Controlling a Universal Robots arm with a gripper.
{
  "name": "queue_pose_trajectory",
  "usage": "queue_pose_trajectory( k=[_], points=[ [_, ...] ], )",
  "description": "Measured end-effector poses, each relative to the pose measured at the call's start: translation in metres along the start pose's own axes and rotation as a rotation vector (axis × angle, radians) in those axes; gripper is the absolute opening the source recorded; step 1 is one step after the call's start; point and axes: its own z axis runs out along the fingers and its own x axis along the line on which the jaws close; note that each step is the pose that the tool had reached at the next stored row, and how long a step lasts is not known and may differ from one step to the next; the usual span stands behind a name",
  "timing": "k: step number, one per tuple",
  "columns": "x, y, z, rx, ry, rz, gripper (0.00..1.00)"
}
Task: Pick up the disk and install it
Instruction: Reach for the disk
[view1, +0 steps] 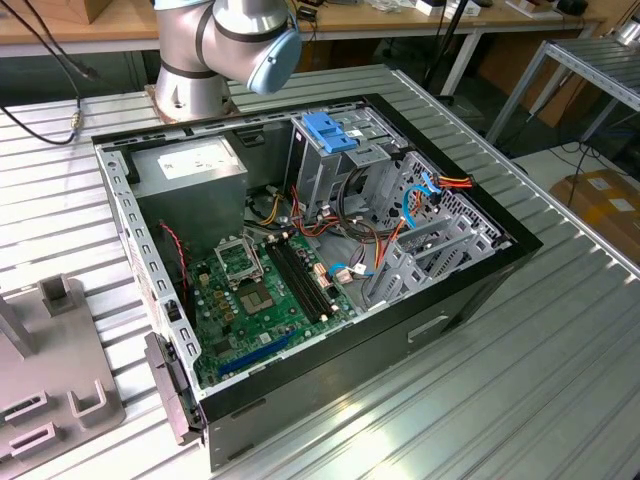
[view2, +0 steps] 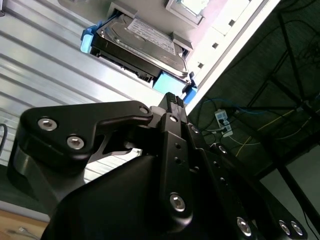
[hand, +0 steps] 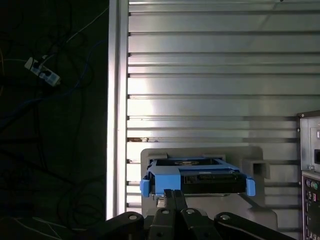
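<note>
one slatted metal table (view1: 570, 340), workbenches (view1: 40, 28) behind

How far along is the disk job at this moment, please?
Nothing looks done: the disk sits on a grey stand on the table, not in the computer case. In hand: the hand is close by the blue carrier. Left: lifting and installing it.

End effector (hand: 174, 193) in both wrist views: fingers (view2: 172, 100) pressed together, gripping nothing. Arm (view1: 220, 45) in exterior view: grey, blue-capped joint.
</note>
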Motion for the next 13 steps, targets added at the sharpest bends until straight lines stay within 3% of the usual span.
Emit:
queue_pose_trajectory(
  k=[7,13],
  points=[
    [-0.0003,-0.0004,0.0093,0.0001,0.0002,0.000,0.11],
    [-0.0002,-0.0004,0.0095,0.0001,0.0002,0.000,0.11]
  ],
)
